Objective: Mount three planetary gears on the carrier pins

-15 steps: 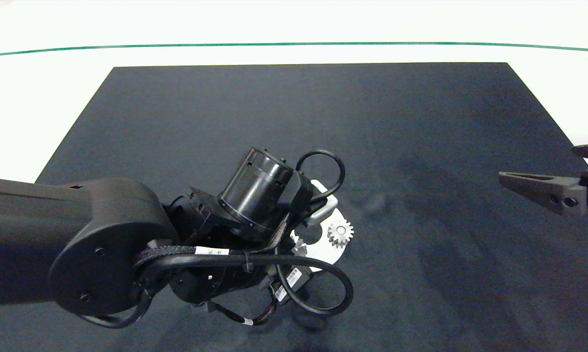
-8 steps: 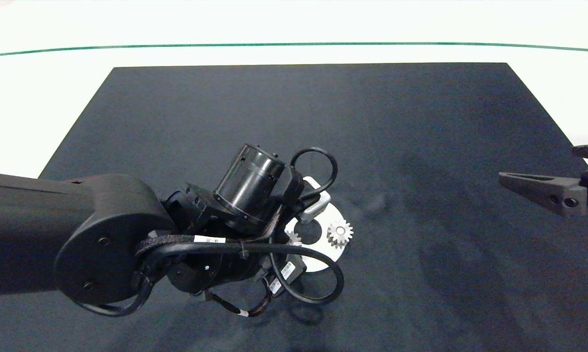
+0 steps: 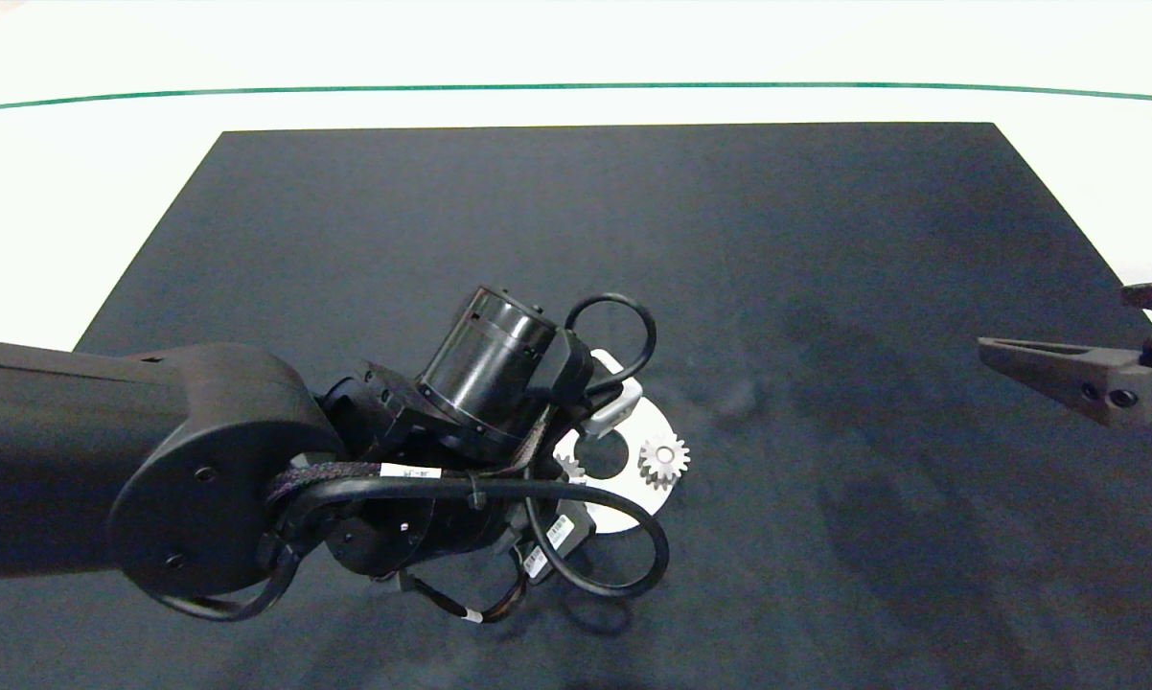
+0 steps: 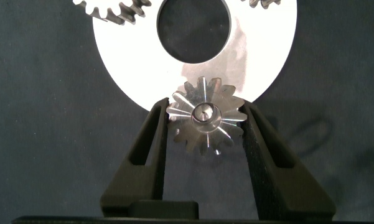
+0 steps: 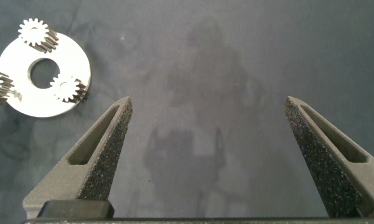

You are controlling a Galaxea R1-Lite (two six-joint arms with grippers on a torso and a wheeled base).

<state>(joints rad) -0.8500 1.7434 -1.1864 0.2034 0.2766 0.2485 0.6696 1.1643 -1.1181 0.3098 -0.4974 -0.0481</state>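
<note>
At the white disc's [image 4: 261, 56] edge, the left gripper [image 4: 205, 121] is pinching a stiff, likely slippery planetary gear [image 4: 205, 121] by its teeth; the right gripper [image 5: 208, 146] is idling wide open, empty.

Small silver spur gear [image 4: 206, 122]: bright machined metal, glossy radial tooth faces. Flat white round carrier disc [image 4: 130, 56]: smooth, satin sheen. Left gripper [image 4: 205, 134] pads: black, grainy foam-like. Dark table mat [image 3: 576, 240]: matt, cloth-like, faintly mottled.
</note>
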